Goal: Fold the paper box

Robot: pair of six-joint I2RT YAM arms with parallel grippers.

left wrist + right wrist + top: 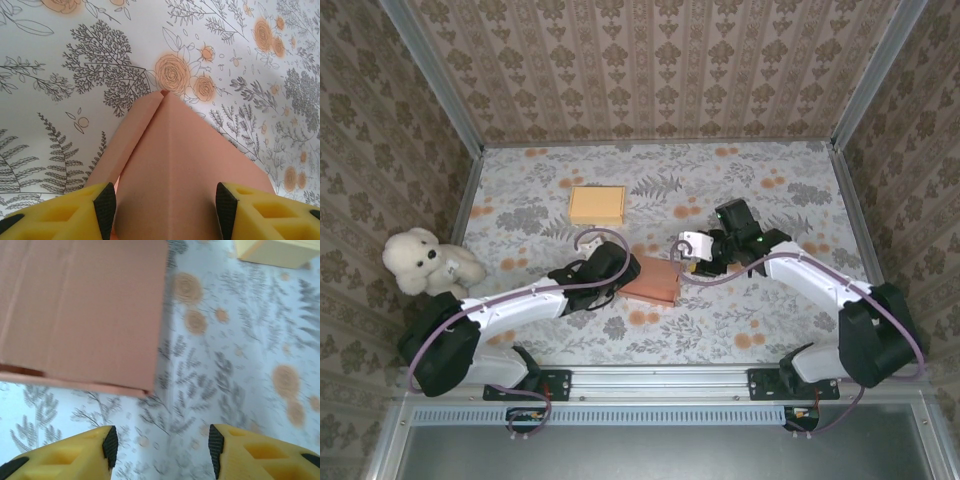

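Centre of the floral table (770, 200): carrying the paper box (652, 283), pinkish brown, lying flat with its broad top face turned upward.

Reaching in from the left, hanging over the box's left end: the left gripper (618, 272). Standing with jaws parted. In the left wrist view, framing the box's top and a folded edge that runs up between the two yellow fingers (55, 212), with the black pads (106, 207) sitting just beside the cardboard on either side. Not being able to tell whether those pads are touching it; clamping nothing that can be made out.

Reaching in from the right, sitting just off the box's far right corner: the right gripper (686, 252). Standing released as well, jaws spread over bare tablecloth in the right wrist view, gripping nothing, with the box's corner lying apart from the fingertips toward the upper left.

Resting farther back, well apart from the paper box: a yellow box (597, 204), also peeking into the upper right corner of the right wrist view.

Sitting at the table's left edge: a white teddy bear (420, 260).
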